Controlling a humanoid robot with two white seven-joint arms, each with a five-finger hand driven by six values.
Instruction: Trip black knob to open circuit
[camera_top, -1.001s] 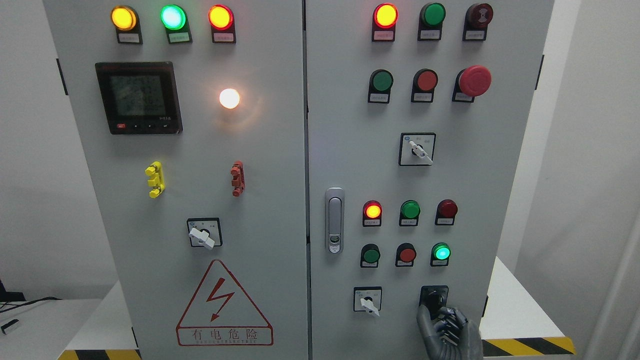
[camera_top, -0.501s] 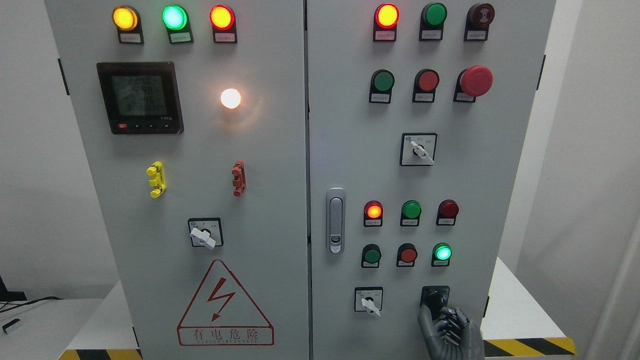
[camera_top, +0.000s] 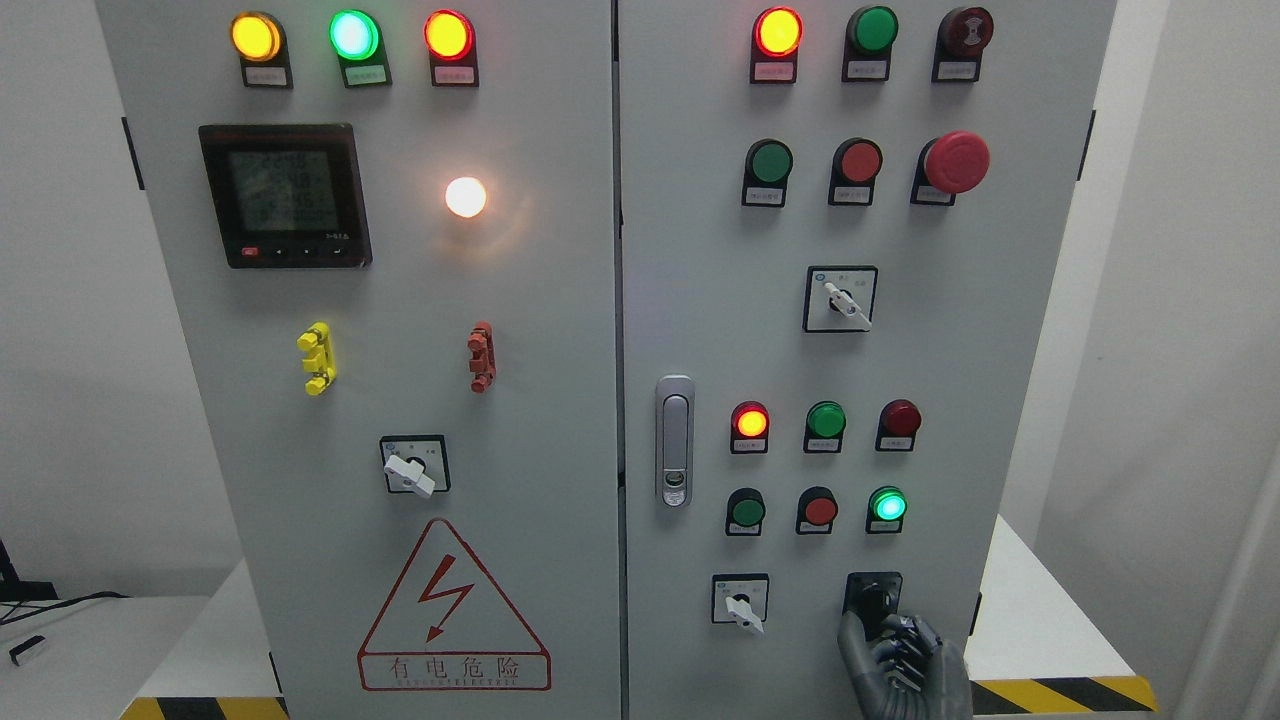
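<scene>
The black knob (camera_top: 872, 596) sits on a black square plate at the lower right of the grey cabinet's right door (camera_top: 700, 300). My right hand (camera_top: 882, 634), dark grey, comes up from the bottom edge just below it. Its thumb stands left of the knob's lower end and its curled fingers (camera_top: 912, 640) right of it, closed on the knob. The hand hides the knob's lower tip. My left arm does not show.
A white selector switch (camera_top: 740, 602) is left of the knob, and a lit green lamp (camera_top: 887, 505) with other buttons is above it. The door latch (camera_top: 674, 440) is mid-cabinet. A white surface with hazard striping (camera_top: 1060, 690) lies at the right.
The whole picture has drifted a few pixels to the right. The right hand stays at the black knob in nearly the same pose.
</scene>
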